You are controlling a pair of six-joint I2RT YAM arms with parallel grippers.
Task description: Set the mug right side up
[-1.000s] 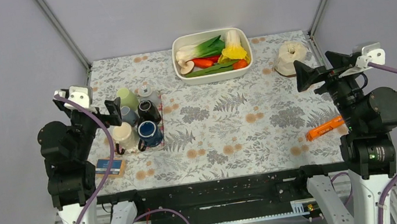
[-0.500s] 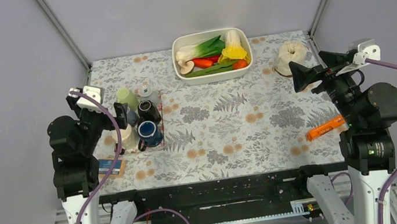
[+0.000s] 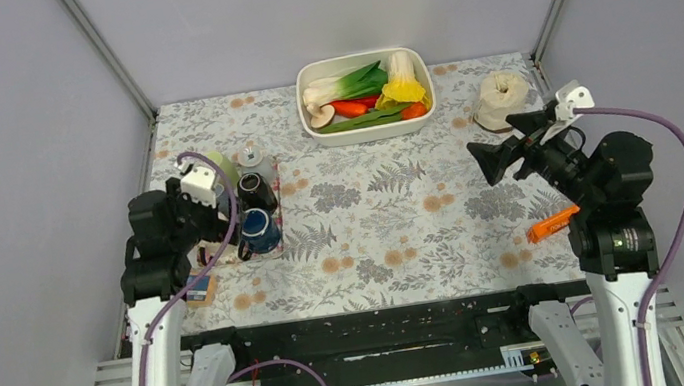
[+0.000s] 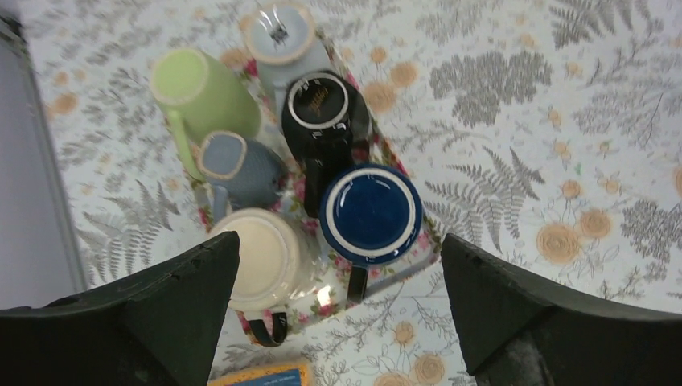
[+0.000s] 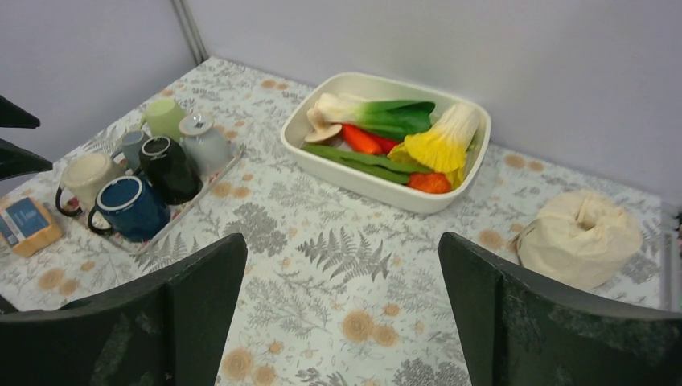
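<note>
Inverted blue mug (1 of 6), beneath spread left gripper

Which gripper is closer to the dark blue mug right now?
Left. The left gripper hangs open well above the dark blue mug; the right gripper is open, far off to its right.
</note>
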